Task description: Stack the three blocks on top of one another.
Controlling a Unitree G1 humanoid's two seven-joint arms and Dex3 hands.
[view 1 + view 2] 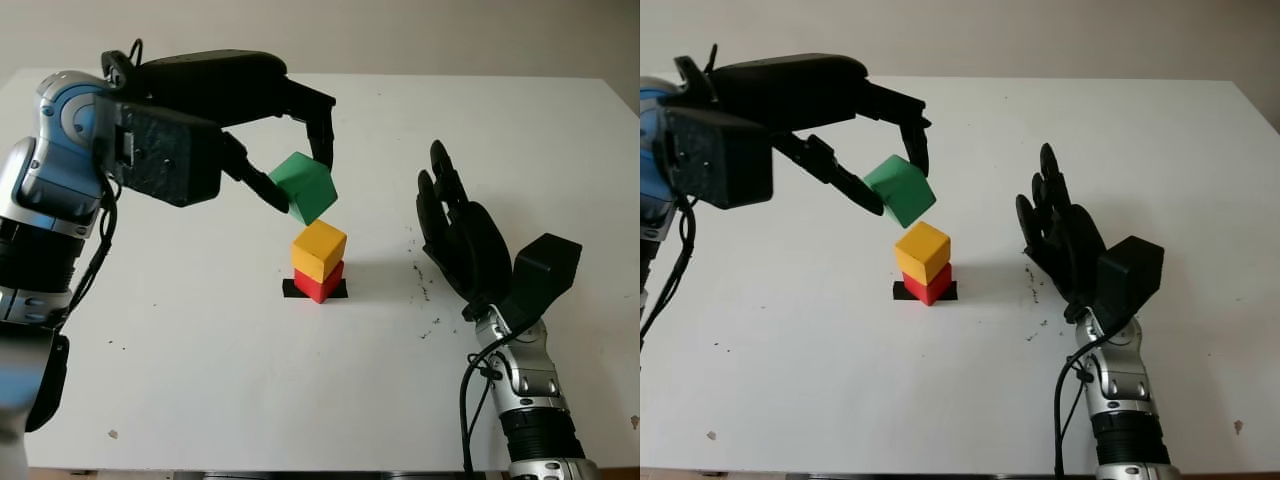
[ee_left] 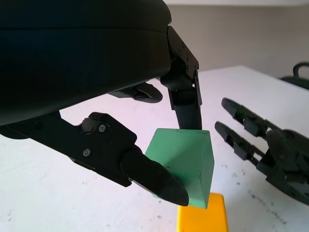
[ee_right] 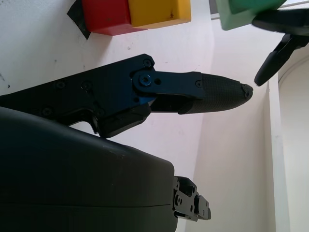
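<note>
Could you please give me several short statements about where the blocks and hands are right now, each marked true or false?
1. The left hand holds the green block above the table. True.
2. The yellow block sits on the red block. True.
3. The green block already rests flat on the yellow block. False: it is tilted, in the air, above the yellow one.
4. The right hand grips the red block. False: it is open, off to the stack's right.
5. The red block stands on a black patch. True.
</note>
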